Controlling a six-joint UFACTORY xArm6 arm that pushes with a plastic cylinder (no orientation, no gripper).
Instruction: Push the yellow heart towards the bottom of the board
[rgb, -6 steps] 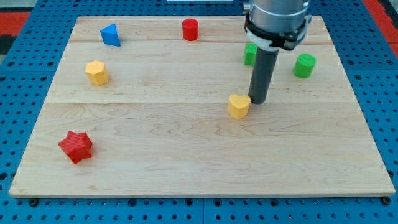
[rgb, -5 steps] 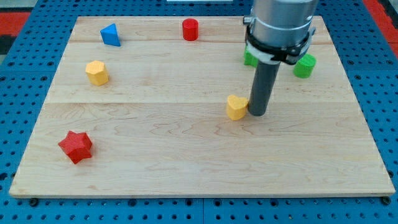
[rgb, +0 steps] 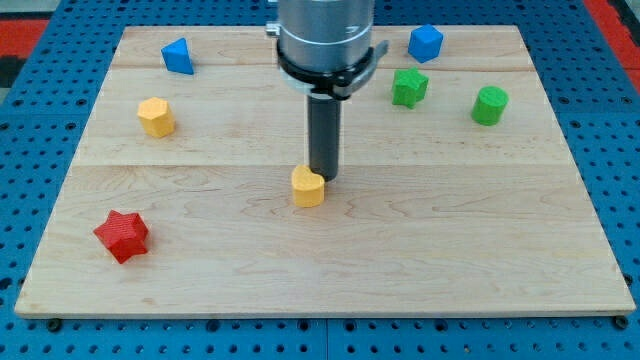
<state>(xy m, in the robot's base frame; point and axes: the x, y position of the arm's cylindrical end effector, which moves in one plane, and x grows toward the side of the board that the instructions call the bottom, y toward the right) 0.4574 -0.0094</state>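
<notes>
My tip (rgb: 322, 179) touches the yellow heart (rgb: 308, 187) from above-right; no claw here. Better push from directly above the heart.

One cam, high front angle, looks down over whole board (rgb: 560, 250), mid distance.

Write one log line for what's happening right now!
tip: touching heart, just above-right of it | heart: mid-board | push toward bottom: not finished
</notes>
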